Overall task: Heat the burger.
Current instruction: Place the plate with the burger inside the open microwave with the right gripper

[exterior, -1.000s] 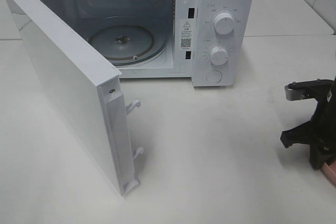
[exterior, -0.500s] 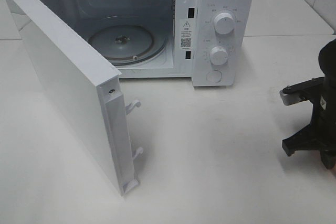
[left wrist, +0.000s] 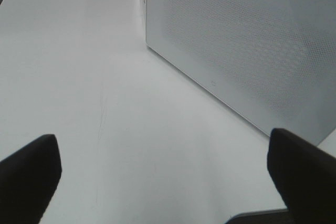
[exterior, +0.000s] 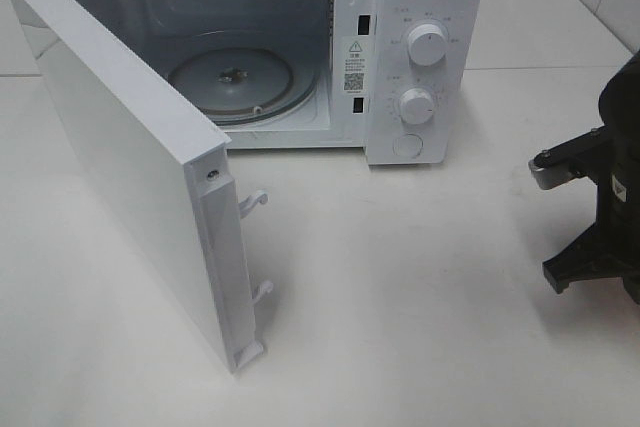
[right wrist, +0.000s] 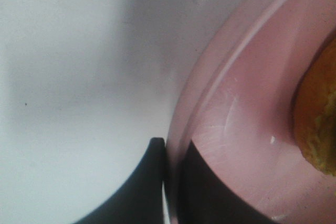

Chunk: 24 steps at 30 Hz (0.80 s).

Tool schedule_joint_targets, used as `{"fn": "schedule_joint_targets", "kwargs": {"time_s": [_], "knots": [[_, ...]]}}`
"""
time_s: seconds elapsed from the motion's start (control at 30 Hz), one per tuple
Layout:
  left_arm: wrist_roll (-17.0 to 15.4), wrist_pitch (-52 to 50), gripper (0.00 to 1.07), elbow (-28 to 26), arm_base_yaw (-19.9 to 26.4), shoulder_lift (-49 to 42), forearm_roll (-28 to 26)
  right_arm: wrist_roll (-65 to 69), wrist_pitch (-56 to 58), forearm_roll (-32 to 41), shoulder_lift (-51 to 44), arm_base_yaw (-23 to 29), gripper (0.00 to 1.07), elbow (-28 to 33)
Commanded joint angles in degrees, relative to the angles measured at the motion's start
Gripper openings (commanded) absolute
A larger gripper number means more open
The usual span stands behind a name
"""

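In the right wrist view my right gripper point(right wrist: 169, 148) is shut on the rim of a pink plate point(right wrist: 247, 108), one finger under the rim and one on top. The burger point(right wrist: 317, 114) lies on that plate; only an edge of its golden-brown bun shows. The exterior view shows the right arm point(exterior: 600, 217) at the right border, with plate and burger out of frame. My left gripper point(left wrist: 163, 166) is open above the bare table, holding nothing.
A white microwave point(exterior: 420, 47) stands at the back with its door point(exterior: 130, 157) swung wide open toward the front left. Its glass turntable point(exterior: 235, 77) carries nothing. The door's outer face point(left wrist: 247, 51) stands close to the left gripper.
The right arm has lifted up, nearer the exterior camera. The pink plate edge that showed at the lower right border one second ago is out of the exterior view.
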Motion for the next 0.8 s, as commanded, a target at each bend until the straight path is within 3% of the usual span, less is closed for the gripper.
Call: {"fn": "schedule_joint_targets", "kwargs": {"time_s": [0.03, 0.4, 0.8], "knots": [[-0.29, -0.23, 1.0, -0.06, 0.23, 0.0, -0.4, 0.74, 4.13, -3.15, -2.58, 1.49, 0.0, 0.17], [-0.29, -0.23, 1.0, -0.06, 0.23, 0.0, -0.4, 0.52, 6.02, -3.15, -9.28, 5.21, 0.0, 4.18], [-0.29, -0.23, 1.0, -0.06, 0.23, 0.0, -0.4, -0.06, 9.4, -3.38, -17.25, 14.15, 0.0, 8.25]]}}
